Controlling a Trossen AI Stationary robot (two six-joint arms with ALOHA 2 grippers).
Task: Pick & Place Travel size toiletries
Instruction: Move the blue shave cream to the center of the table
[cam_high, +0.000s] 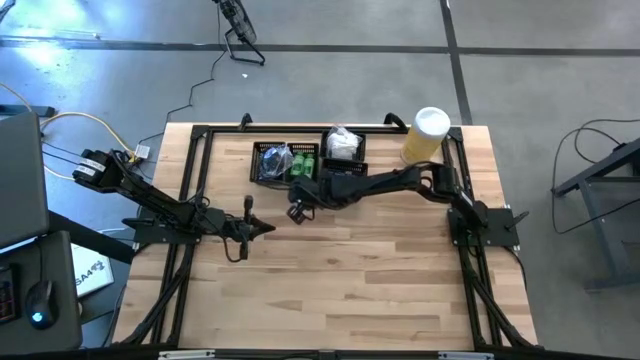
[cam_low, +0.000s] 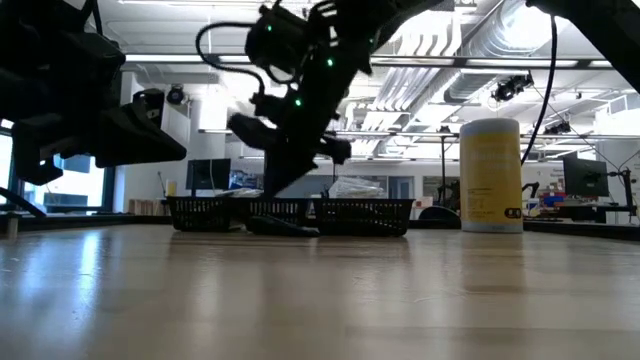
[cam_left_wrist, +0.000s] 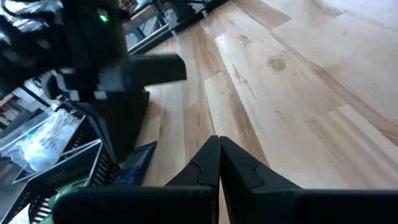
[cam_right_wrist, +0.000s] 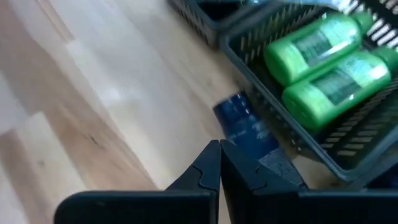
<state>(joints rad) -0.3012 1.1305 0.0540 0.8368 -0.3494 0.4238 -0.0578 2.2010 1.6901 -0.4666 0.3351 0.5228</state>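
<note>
The travel size toiletries sit mostly in black mesh trays (cam_high: 272, 160) at the far side of the desk (cam_high: 340, 280). In the right wrist view two green tubes (cam_right_wrist: 323, 59) lie side by side in one tray, close to its wall. From above, the green pieces (cam_high: 303, 164) are in the middle tray, and white crinkly sachets (cam_high: 343, 144) fill the tray next to it, toward the yellow cylinder. One dark blue packet (cam_right_wrist: 249, 134) lies flat on the desk, just outside the tray wall, not inside any tray. The left wrist view shows the same packet (cam_left_wrist: 135, 163) beside the tray corner.

The right claw (cam_high: 298, 212) hangs over the desk just in front of the trays, very near the blue packet. Its two fingers (cam_right_wrist: 202, 168) are pressed together and hold nothing; the packet is beyond their tips. In the low view the right arm (cam_low: 300, 110) comes down in front of the trays.

The left claw (cam_high: 268, 228) is slightly higher over the desk, to the left of the right claw, and points toward it. Its fingers (cam_left_wrist: 239, 165) are also pressed together, with nothing between them.

A large yellow cylinder (cam_high: 425, 135) with a white lid stands upright at the far right of the trays, apart from them.
</note>
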